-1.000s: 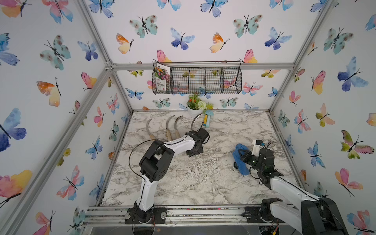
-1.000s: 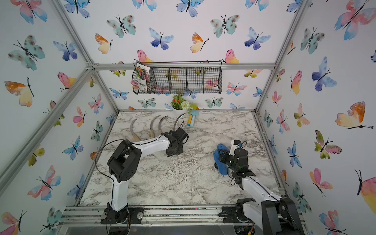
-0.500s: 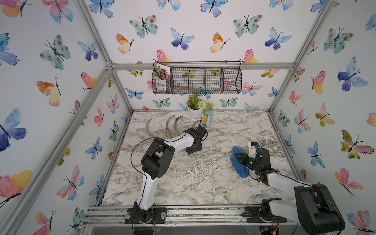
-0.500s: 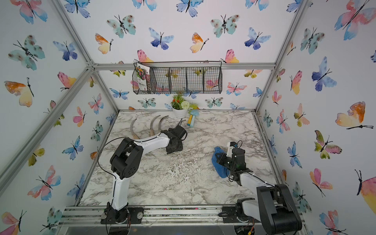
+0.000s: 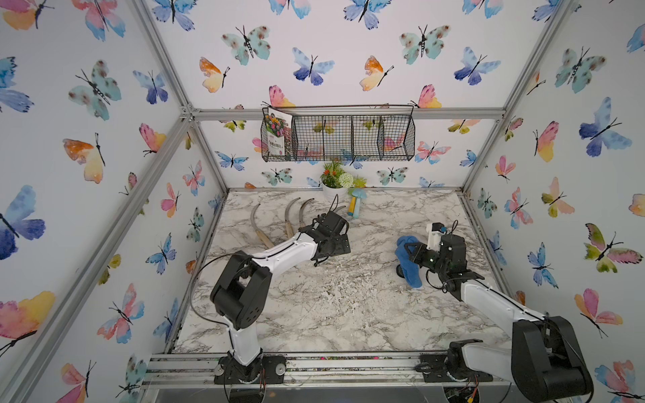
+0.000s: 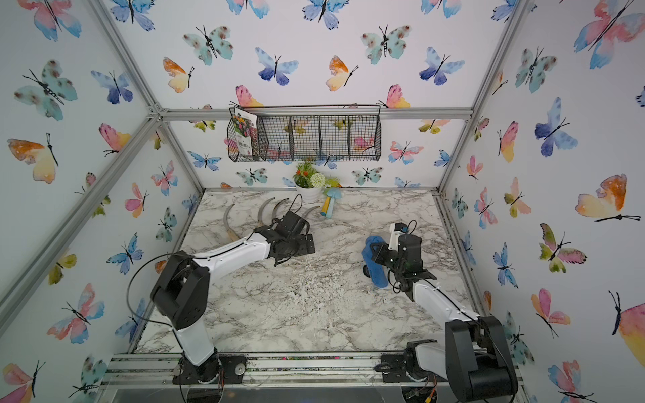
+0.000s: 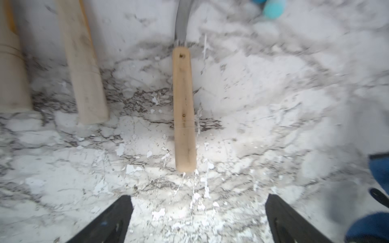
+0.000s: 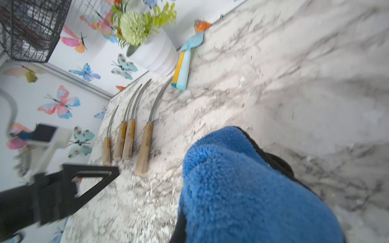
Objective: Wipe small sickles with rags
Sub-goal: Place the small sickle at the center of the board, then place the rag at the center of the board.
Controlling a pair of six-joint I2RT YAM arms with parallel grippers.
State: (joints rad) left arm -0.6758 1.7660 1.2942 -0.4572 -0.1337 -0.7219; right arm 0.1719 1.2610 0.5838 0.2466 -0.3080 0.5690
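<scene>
The left gripper (image 7: 199, 197) stood with its black jaws spread wide and empty, just short of the pale wooden handle of a small sickle (image 7: 183, 109) with a thin curved grey blade. This sickle lay flat on the white marble-patterned tabletop (image 5: 349, 314), beside three more such sickles (image 8: 121, 143) near the back left corner. The right gripper (image 5: 411, 252) was clamped tight on the thick blue terry rag (image 5: 409, 270), which draped over it, well apart from the sickles.

In a top view, curved grey-bladed sickles with pale wooden handles (image 5: 254, 219) lie on the marble tabletop (image 5: 349, 314) beside the left gripper (image 5: 340, 239). The right gripper (image 5: 405, 258) clasps a thick blue terry rag (image 5: 413, 275).
</scene>
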